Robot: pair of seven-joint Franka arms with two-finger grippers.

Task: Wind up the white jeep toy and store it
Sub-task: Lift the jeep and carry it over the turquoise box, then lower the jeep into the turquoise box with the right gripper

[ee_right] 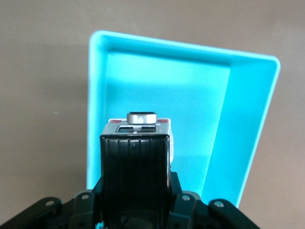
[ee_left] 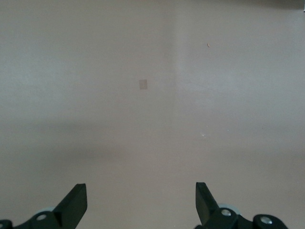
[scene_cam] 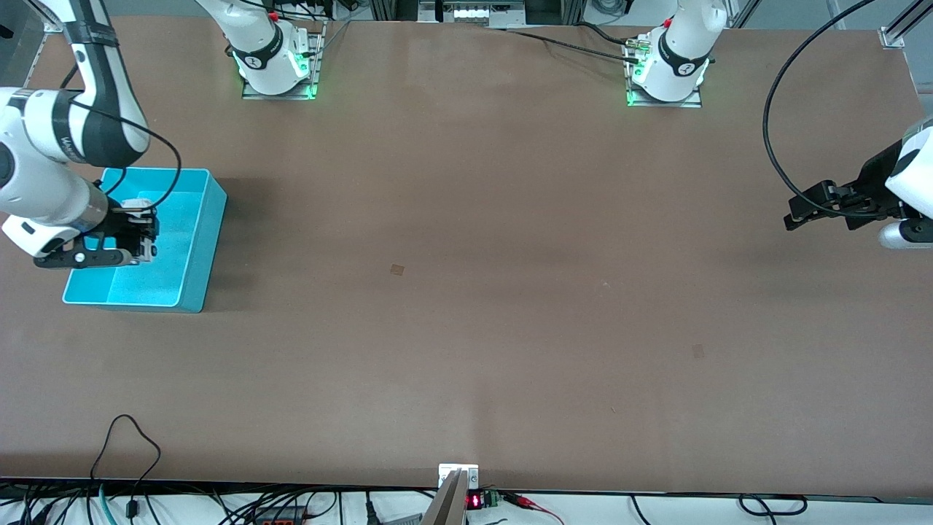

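The white jeep toy point(ee_right: 138, 143) is gripped in the jaws of the right gripper point(scene_cam: 135, 233), held in the air over the inside of the cyan bin point(scene_cam: 193, 240). In the right wrist view the toy's black ribbed roof faces the camera, with a round silver part at its end and the bin's floor under it. Whether the toy touches the bin floor: cannot tell. In the front view only a small pale piece of the toy point(scene_cam: 138, 204) shows at the gripper.

The bin is an open rectangular box. It sits on the brown table point(scene_cam: 466, 328) at the right arm's end, close to that table edge and about midway between the base-side edge and the camera-side edge. The right arm reaches over it from that end.

Left gripper point(scene_cam: 802, 211): waits in the air over the table edge at the left arm's end, well apart from the bin. Its jaws stand wide apart, with bare table under them in the left wrist view point(ee_left: 140, 205).
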